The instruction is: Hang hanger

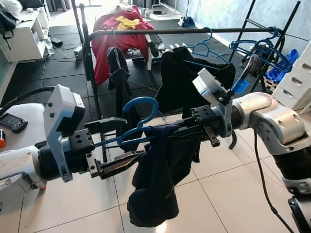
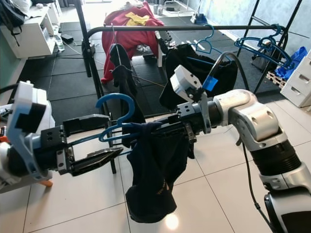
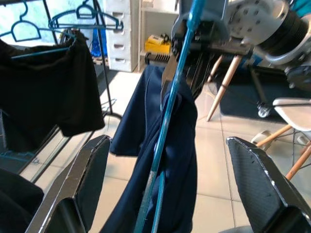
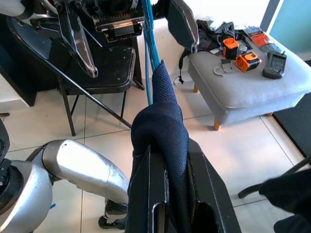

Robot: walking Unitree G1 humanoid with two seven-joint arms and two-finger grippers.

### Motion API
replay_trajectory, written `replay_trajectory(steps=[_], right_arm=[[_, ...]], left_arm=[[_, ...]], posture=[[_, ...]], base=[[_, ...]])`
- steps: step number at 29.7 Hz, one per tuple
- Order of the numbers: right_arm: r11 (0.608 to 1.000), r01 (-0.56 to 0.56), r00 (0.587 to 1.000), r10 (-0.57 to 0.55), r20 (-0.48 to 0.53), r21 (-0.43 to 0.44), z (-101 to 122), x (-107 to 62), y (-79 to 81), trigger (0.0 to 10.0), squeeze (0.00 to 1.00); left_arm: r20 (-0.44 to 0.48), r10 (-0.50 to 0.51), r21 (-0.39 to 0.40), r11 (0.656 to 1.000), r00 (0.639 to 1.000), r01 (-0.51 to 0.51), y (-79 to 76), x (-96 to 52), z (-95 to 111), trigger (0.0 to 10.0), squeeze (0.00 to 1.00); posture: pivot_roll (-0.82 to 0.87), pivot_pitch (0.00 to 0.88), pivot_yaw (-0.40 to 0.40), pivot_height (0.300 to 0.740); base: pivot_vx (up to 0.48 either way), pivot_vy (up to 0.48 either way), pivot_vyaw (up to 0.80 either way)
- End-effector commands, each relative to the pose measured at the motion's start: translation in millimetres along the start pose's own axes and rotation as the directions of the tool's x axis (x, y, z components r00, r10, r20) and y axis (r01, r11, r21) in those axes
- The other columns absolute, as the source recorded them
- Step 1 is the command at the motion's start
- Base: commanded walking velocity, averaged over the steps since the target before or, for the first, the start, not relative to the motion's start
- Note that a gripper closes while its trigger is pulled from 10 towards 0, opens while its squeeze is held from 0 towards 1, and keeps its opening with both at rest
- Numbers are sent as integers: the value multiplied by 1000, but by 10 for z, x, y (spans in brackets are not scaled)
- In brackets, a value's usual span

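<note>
Over a pale tiled floor (image 1: 228, 184) with a black clothes rail (image 1: 175, 31) behind, carrying dark garments and spare blue hangers, both arms meet in front of the robot. Right gripper (image 4: 167, 170) is clamped on a navy garment (image 1: 158, 179) draped over a blue hanger (image 1: 138, 119). Left gripper (image 3: 167, 179) has its fingers spread wide apart, the hanger's bar running between them without visible contact.
</note>
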State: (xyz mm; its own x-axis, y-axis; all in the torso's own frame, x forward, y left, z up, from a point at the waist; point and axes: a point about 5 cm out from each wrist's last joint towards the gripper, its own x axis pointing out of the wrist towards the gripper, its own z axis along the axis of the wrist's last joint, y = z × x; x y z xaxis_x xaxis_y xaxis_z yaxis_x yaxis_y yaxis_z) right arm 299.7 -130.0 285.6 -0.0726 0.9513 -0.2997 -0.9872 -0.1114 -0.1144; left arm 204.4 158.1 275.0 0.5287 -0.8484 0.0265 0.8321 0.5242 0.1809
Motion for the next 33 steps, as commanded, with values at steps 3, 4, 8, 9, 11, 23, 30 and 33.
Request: replay_trajectory(steps=[3, 4, 8, 9, 11, 23, 30, 33], right_arm=[[998, -21, 1000, 21, 13, -59, 99, 75, -20, 0, 0], [998, -21, 1000, 21, 13, -59, 99, 75, -20, 0, 0], [998, -20, 1000, 21, 16, -64, 111, 79, -31, 0, 0], [998, -22, 999, 23, 22, -67, 123, 84, -34, 0, 0], [997, -24, 999, 26, 29, -71, 140, 95, -38, 0, 0], [997, -21, 999, 24, 36, -80, 158, 106, -55, 0, 0], [993, -28, 999, 31, 27, -113, 143, 122, -51, 0, 0], [991, -28, 999, 31, 27, -127, 145, 126, -50, 0, 0]], left_arm=[[-108, 11, 30, 1000, 994, -7, -4, 67, -124, 0, 0], [-108, 11, 30, 1000, 994, -7, -4, 67, -124, 0, 0], [-132, 23, 36, 999, 991, -19, 7, 78, -148, 0, 0], [-142, 39, 45, 998, 989, -33, 27, 90, -156, 0, 0], [-156, 57, 60, 997, 986, -48, 53, 107, -170, 0, 0], [-155, 57, 79, 996, 986, -46, 65, 144, -205, 0, 0], [-133, 53, 80, 996, 990, -43, 54, 165, -199, 0, 0], [-130, 54, 80, 996, 990, -44, 52, 175, -204, 0, 0]], posture=[[-55, 50, -39, 740], [-55, 50, -39, 740], [-56, 50, -38, 740], [-55, 48, -38, 740], [-55, 47, -38, 740], [-55, 46, -39, 740], [-56, 45, -41, 740], [-56, 45, -41, 740]], base=[[0, 0, 0], [0, 0, 0], [0, 0, 0], [0, 0, 0], [0, 0, 0], [0, 0, 0], [0, 0, 0], [0, 0, 0]])
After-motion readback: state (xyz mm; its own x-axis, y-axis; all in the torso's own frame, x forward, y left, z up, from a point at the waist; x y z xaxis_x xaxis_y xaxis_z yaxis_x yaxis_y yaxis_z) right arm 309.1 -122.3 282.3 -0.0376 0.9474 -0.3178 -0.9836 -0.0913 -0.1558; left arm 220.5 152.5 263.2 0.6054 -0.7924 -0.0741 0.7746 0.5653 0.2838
